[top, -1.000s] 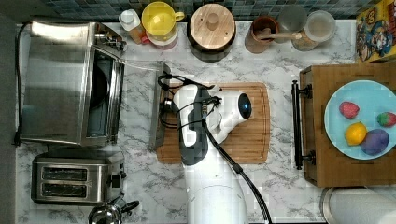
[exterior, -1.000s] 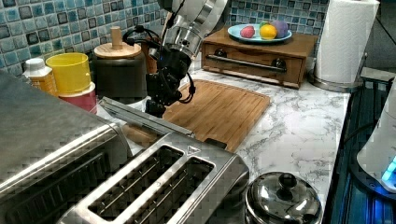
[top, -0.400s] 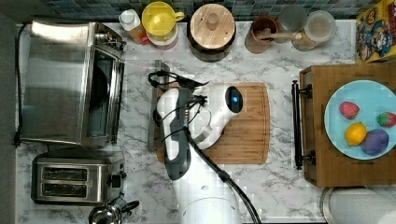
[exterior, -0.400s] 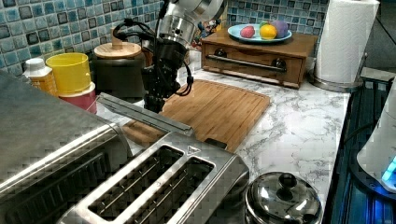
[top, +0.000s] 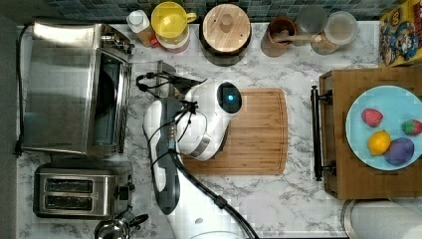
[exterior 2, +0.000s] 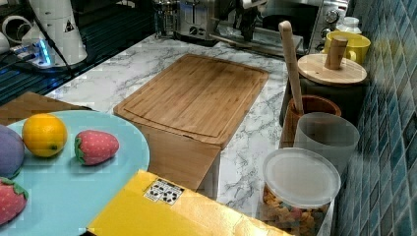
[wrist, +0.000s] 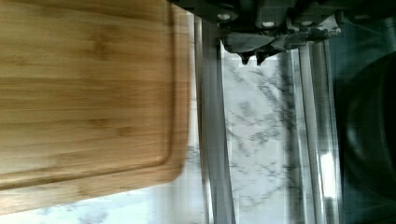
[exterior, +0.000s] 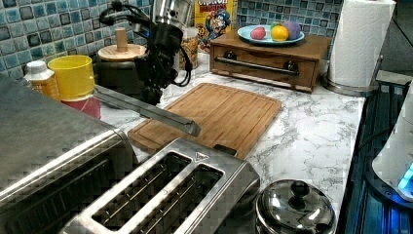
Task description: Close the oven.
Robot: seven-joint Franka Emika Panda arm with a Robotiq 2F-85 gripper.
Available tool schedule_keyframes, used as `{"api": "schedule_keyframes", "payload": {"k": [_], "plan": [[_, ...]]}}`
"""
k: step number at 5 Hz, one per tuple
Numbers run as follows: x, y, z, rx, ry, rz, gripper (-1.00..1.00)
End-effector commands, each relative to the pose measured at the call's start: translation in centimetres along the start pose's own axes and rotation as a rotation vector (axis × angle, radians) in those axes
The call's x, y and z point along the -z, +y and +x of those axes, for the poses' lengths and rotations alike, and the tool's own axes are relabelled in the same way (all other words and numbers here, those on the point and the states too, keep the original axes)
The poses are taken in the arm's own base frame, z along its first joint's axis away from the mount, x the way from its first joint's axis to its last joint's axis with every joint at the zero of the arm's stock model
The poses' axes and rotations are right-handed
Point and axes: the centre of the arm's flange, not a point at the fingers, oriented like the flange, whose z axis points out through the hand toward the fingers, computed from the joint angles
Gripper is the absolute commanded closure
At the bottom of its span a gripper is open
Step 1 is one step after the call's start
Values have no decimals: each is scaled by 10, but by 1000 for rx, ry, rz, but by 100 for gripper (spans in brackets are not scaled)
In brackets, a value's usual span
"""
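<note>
Lifting the door, the gripper [wrist: 252, 58] sits at the raised front edge of the oven's door [exterior: 146, 108], its fingertips nearly together and pinching nothing, so the job reads as a push from beneath, not a grasp. The door stands part-way up, tilted over the marble surface [top: 298, 199] between the board [top: 254, 129] and the oven [top: 59, 89], apparently because the arm is carrying it. Beyond it the dark cavity is open, so closing is about half done.
</note>
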Motion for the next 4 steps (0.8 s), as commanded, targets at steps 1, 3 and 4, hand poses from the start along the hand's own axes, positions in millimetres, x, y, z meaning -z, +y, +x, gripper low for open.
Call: {"api": "schedule_keyframes", "payload": {"k": [1, 3, 4], "plan": [[39, -288, -52, 325, 92, -48, 100], [23, -329, -65, 241, 223, -411, 100], [30, -327, -49, 122, 240, -473, 100]]}}
